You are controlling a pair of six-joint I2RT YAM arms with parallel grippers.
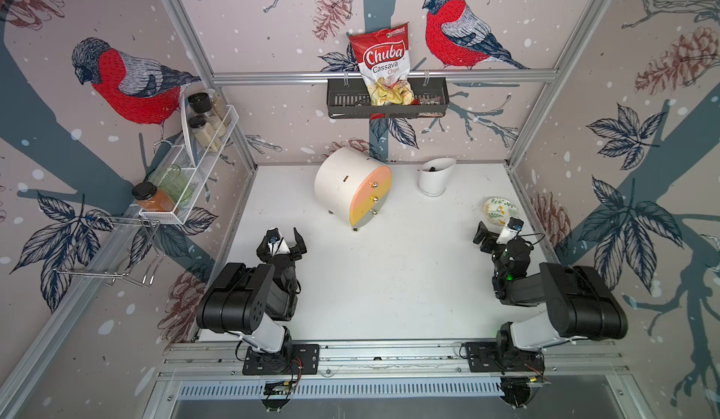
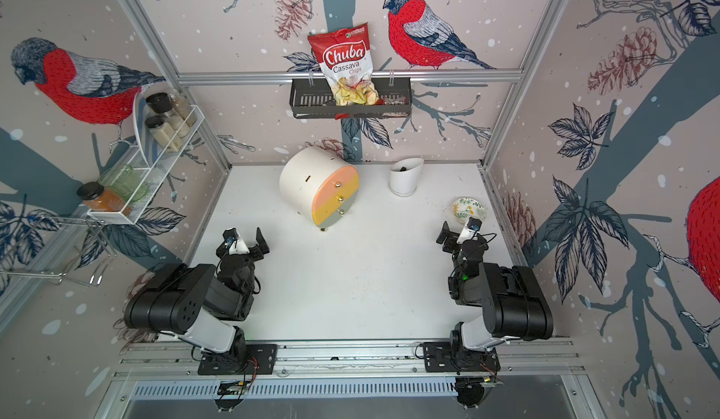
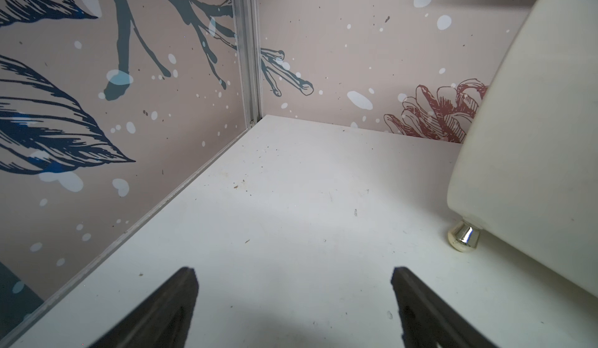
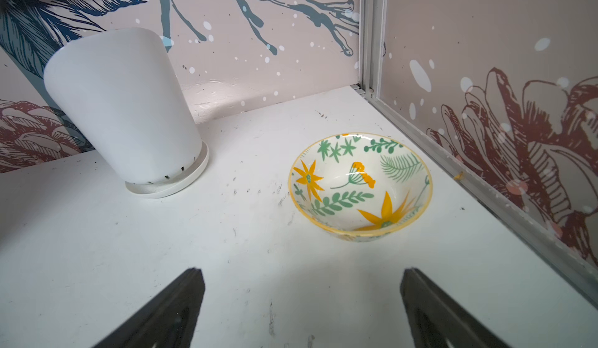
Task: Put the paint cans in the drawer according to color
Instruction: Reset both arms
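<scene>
Top views, both: no paint cans in sight; drawer (image 1: 343, 181) at 12 o'clock on table (image 1: 389, 288), fronts shut, facing 4; L gripper (image 3: 294, 273) nearer, drawer at its 1; R gripper (image 4: 302, 272) farther; both wide, empty

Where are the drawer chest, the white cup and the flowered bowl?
drawer chest (image 1: 364, 202): in a top view, on the yellow middle drawer front.
white cup (image 4: 129, 110): right wrist view, on its outer wall.
flowered bowl (image 4: 356, 183): right wrist view, on its inside bottom.

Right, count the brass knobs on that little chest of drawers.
3, in a row down the face of the chest: knob on the peach drawer, knob on the yellow drawer, knob on the grey-green drawer. None seems hidden.
</scene>
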